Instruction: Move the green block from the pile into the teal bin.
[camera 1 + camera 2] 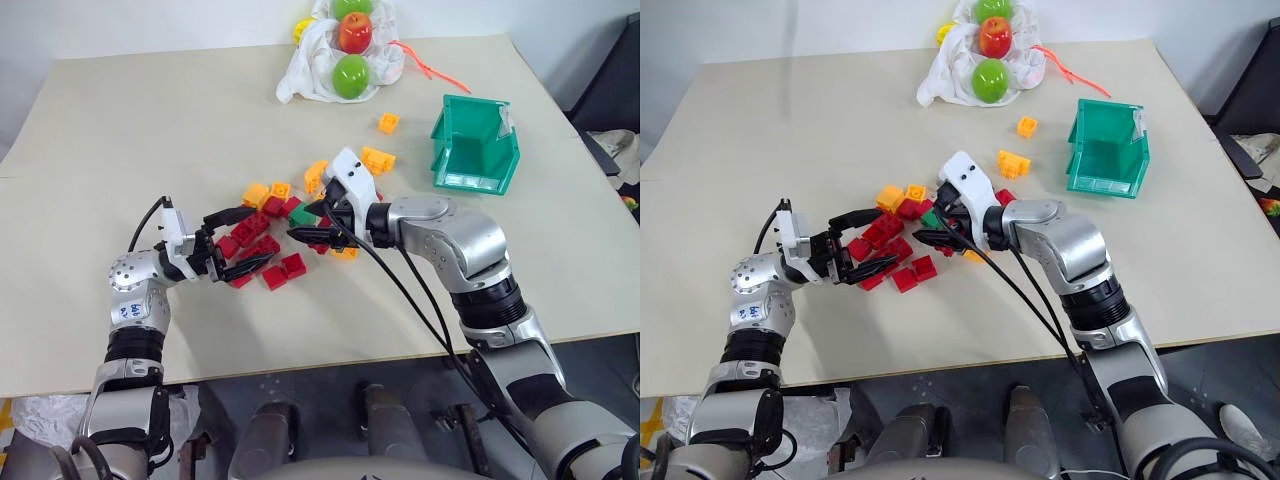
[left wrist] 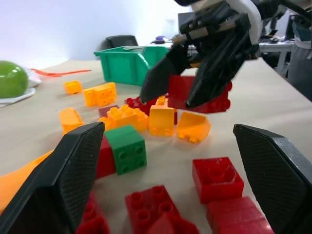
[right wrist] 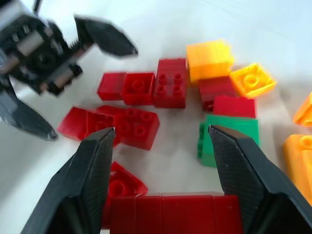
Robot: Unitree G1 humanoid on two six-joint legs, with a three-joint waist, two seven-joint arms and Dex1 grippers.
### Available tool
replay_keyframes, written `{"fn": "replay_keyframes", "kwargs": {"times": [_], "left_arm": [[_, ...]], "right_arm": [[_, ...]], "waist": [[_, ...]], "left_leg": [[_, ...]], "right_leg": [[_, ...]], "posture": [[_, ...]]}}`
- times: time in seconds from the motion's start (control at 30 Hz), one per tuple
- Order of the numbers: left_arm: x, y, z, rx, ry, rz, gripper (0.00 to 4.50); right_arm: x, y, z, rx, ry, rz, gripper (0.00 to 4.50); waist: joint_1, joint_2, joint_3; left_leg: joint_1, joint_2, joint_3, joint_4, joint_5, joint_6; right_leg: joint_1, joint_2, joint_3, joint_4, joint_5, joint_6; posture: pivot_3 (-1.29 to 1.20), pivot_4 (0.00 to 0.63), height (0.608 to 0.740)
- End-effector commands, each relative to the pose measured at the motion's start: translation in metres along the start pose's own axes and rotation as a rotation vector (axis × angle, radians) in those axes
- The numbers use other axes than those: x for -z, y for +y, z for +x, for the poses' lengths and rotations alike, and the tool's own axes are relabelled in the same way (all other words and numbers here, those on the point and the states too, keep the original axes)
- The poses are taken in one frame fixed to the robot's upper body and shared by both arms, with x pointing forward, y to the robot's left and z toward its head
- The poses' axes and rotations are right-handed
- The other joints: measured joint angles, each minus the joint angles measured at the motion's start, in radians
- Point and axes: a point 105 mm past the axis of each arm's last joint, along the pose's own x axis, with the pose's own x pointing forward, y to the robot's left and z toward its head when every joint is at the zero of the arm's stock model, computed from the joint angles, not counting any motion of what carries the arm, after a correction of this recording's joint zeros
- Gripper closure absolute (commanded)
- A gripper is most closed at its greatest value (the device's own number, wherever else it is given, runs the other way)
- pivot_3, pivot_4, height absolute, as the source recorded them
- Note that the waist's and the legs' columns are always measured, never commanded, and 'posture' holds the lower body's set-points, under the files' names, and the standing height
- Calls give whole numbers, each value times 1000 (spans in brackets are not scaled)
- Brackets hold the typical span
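Small dark-green studded plastic brick point(image 3: 229, 139) sits in red/orange brick pile point(image 1: 262, 250), loose. R gripper point(image 1: 312, 222) just beside it, red brick between jaws. L gripper point(image 1: 238, 242) wide, empty, at pile's left side. Teal plastic bin point(image 1: 476, 148) well apart.

Lighting: bright, even, diffuse from overhead; table point(image 1: 150, 130) evenly lit, without glare; shadows soft and short beneath the pile point(image 1: 270, 235) and both arms; glossy highlights on the far fruit; left wrist view sharp on near bricks, far background softened; right wrist view shows motion blur on the left end effector point(image 3: 68, 78); its own fingers sharp.
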Motion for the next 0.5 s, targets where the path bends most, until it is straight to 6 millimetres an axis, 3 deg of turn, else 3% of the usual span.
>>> {"fn": "replay_keyframes", "kwargs": {"times": [0.03,0.13,0.5], "left_arm": [[-8,1,-4,-11,-6,47,0],[-8,0,-5,-16,-3,46,0],[-7,2,-5,-26,0,48,0]], "right_arm": [[-11,1,1,17,-27,-60,830],[-11,1,2,28,-24,-89,37],[-12,-18,36,177,27,-88,37]], "waist": [[0,0,0],[0,0,0],[-6,0,0]], "left_leg": [[0,0,0,0,0,0],[0,0,0,0,0,0],[0,1,0,0,0,-1]], "right_leg": [[0,0,0,0,0,0],[0,0,0,0,0,0],[0,1,0,0,0,0]], "posture": [[0,150,740],[0,150,740],[0,150,740]]}}
